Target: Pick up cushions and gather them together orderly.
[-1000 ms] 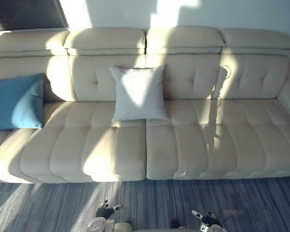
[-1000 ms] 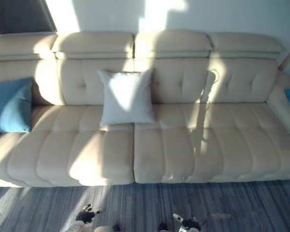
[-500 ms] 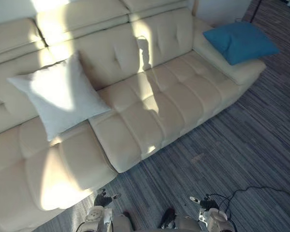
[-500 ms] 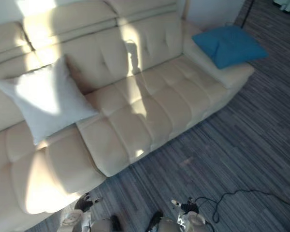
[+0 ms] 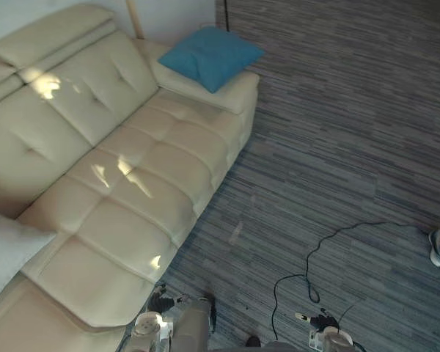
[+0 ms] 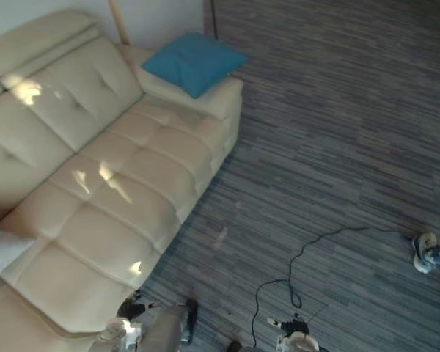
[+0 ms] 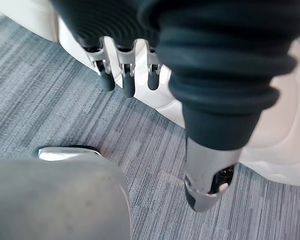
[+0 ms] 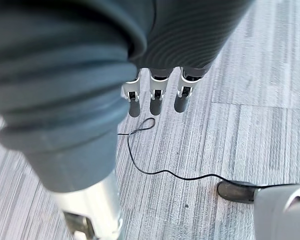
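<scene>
A blue cushion (image 5: pixel 209 56) lies on the sofa (image 5: pixel 132 183) armrest. Left hand (image 7: pixel 126 75) and right hand (image 8: pixel 156 95) hang empty, fingers loosely straight.

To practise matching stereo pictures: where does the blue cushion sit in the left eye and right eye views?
Left eye view: blue cushion near the top, just left of centre.
Right eye view: blue cushion near the top, further left.
Shared landmark: the sofa armrest under it.
</scene>
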